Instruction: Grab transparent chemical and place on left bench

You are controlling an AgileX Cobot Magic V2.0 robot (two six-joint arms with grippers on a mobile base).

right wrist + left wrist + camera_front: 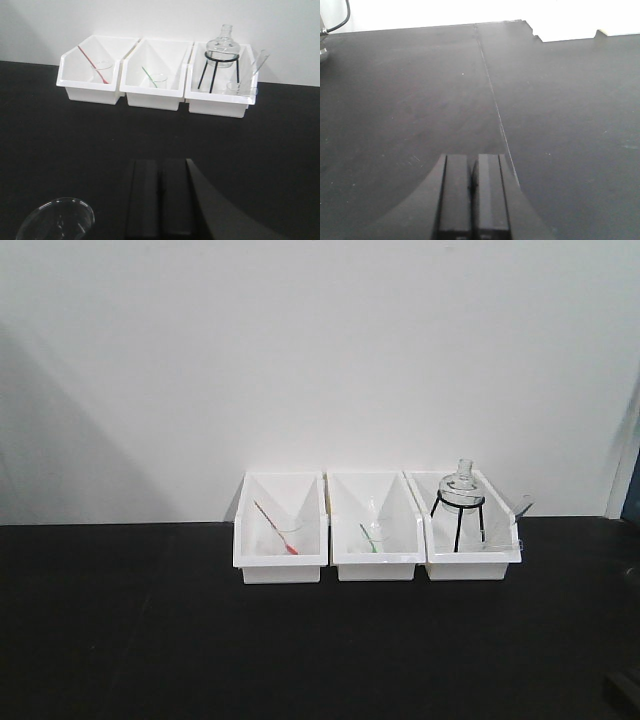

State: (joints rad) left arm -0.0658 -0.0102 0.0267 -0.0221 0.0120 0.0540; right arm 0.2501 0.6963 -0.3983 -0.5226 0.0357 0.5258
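The transparent chemical [259, 64] is seen leaning against the right rim of the rightmost white bin [220, 106], beside a glass flask [223, 46] held on a black tripod stand [218, 72] (the pipette's lower end is hard to make out). The left end effector [472, 192] and right end effector [160, 197] are both pressed together, empty, above the black tabletop [60, 135], well apart from the bins.
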